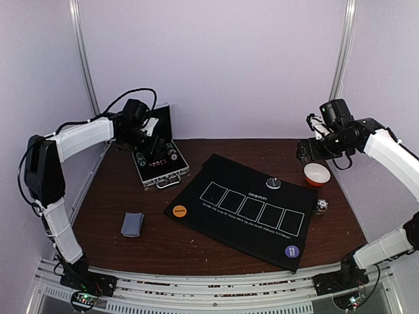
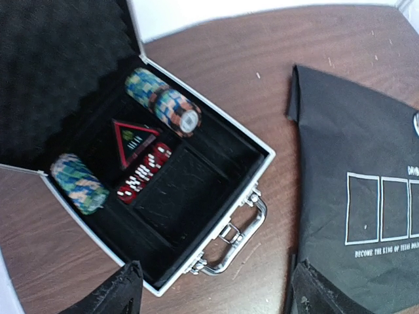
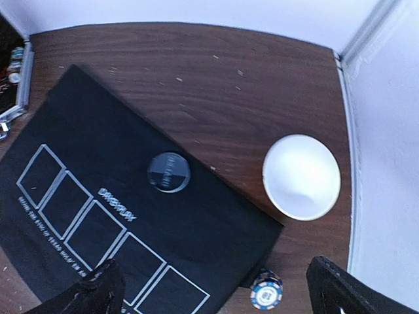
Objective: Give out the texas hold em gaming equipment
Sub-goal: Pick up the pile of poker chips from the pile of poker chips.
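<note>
- Cards (image 1: 132,224): one face-down stack lies well left of the mat (image 1: 216,226). As far as I can judge, you have dealt none.
- Left gripper (image 2: 216,292): it hovers over the open case (image 2: 190,190), which sits beyond the mat's left corner. Its fingers are spread wide with nothing between them.
- Chip rolls (image 2: 162,101): two lie inside the case with red dice (image 2: 144,171) between them, so most of your chips look undistributed.
- Orange button (image 1: 179,211): on the mat's near-left corner; count it placed.
- Rectangles (image 1: 254,206): all five on the mat are bare, so laying cards there is left for you.
- Silver button (image 3: 169,172): on the mat, close to its far edge; placed.
- Purple button (image 1: 292,251): on the mat's near-right corner; placed.
- Chip stack (image 3: 266,291): a short stack stands just off the mat's right edge. These are the only chips out.
- Bowl (image 3: 301,176): empty, near the mat's far-right corner and not touching it.
- Right gripper (image 3: 216,294): it hangs above the table by the bowl, fully spread and holding nothing.
</note>
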Robot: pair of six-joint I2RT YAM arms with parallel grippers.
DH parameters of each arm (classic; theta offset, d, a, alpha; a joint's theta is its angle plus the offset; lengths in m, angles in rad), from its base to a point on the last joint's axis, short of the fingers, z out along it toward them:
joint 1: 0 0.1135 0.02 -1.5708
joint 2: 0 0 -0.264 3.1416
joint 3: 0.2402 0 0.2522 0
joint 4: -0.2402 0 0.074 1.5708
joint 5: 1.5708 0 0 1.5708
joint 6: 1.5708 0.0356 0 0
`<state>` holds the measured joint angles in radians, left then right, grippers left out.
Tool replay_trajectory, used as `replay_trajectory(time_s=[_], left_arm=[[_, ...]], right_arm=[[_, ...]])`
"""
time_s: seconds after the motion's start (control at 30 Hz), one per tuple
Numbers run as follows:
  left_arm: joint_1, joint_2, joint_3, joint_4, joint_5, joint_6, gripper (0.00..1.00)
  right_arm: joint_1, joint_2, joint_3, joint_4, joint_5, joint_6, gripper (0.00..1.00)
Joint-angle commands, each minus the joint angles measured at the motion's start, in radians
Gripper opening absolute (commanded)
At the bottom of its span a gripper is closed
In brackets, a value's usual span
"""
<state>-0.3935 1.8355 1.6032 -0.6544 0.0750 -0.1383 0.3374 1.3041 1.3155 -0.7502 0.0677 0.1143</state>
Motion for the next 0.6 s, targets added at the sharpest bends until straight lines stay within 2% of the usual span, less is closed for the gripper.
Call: replay_trajectory(time_s=[0.0, 0.23, 0.4, 0.57], left_arm=[[0.004, 0.006, -0.015, 0.006, 0.077, 0.022, 0.82], [0.004, -0.054, -0.137, 0.042, 0.09, 0.014, 0.83], [0.004, -0.071, -0.181, 0.053, 0.085, 0.019, 0.83], [0.004, -0.064, -0.204, 0.055, 0.075, 0.027, 0.83]], right_arm=[[-0.136, 0.054, -0.084, -0.113, 0.1, 0.032, 1.0], [-0.275, 0.16, -0.197, -0.063, 0.047, 0.03, 0.99], [-0.286, 0.241, -0.216, -0.054, -0.034, 0.044, 0.9], [-0.287, 0.267, -0.242, -0.051, -0.014, 0.065, 0.86]])
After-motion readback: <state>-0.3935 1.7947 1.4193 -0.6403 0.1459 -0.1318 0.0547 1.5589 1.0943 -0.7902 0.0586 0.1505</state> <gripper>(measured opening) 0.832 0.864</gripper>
